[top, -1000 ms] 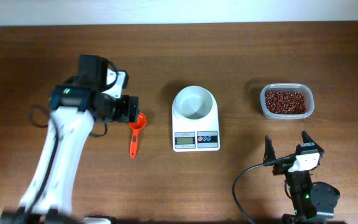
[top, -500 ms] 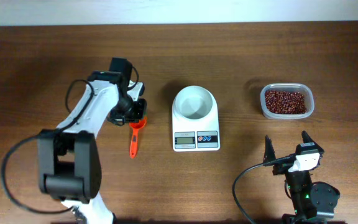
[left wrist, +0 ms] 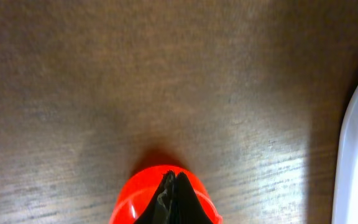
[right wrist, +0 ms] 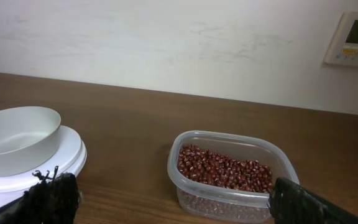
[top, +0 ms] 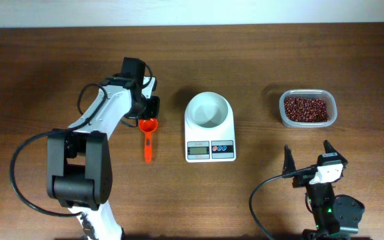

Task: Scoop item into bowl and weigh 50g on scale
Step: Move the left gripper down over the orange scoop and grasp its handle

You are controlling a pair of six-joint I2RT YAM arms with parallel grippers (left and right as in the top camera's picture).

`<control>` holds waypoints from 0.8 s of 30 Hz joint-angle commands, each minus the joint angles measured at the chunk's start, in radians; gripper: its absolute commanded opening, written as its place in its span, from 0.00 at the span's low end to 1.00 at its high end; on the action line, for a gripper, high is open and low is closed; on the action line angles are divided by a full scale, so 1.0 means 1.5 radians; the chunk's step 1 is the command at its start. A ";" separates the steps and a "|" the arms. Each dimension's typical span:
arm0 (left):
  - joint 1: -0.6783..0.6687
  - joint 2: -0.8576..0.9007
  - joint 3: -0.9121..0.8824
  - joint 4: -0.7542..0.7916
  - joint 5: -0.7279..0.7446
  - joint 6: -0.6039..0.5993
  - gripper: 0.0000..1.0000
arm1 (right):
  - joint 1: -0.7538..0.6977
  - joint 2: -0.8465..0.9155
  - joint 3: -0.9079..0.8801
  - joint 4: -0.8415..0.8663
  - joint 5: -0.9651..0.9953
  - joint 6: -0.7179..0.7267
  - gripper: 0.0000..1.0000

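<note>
Left of scale (top: 210,127), left end effector (left wrist: 172,190) has just shut over orange scoop (top: 148,139), grip unconfirmed; right end effector (top: 307,151) wide

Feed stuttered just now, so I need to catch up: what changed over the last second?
The left arm refolded, and the left claw snapped shut, its tips together over the cup of the orange scoop. I can't tell if it grips the rim. The scoop shifted slightly toward the scale, its handle straightening. Unchanged: right claw open and parked, bowl on the scale, beans in the tub.
</note>
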 commanded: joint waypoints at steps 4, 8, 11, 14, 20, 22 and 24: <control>-0.001 0.008 0.010 0.021 -0.005 -0.005 0.00 | 0.004 -0.005 -0.004 -0.005 0.003 0.008 0.99; 0.000 -0.007 0.045 -0.014 -0.005 -0.008 0.00 | 0.004 -0.005 -0.004 -0.005 0.003 0.008 0.99; 0.000 -0.047 0.097 -0.075 -0.005 -0.028 0.00 | 0.004 -0.005 -0.004 -0.005 0.003 0.008 0.99; 0.000 -0.090 0.106 -0.134 -0.004 -0.067 0.03 | 0.004 -0.005 -0.004 -0.005 0.003 0.008 0.99; -0.004 -0.092 0.079 -0.262 0.005 -0.084 0.46 | 0.004 -0.005 -0.004 -0.005 0.003 0.008 0.99; -0.011 -0.092 0.044 -0.266 0.005 -0.084 0.64 | 0.004 -0.005 -0.004 -0.005 0.003 0.008 0.99; -0.013 -0.092 0.020 -0.257 0.005 -0.084 0.99 | 0.004 -0.005 -0.004 -0.005 0.003 0.008 0.99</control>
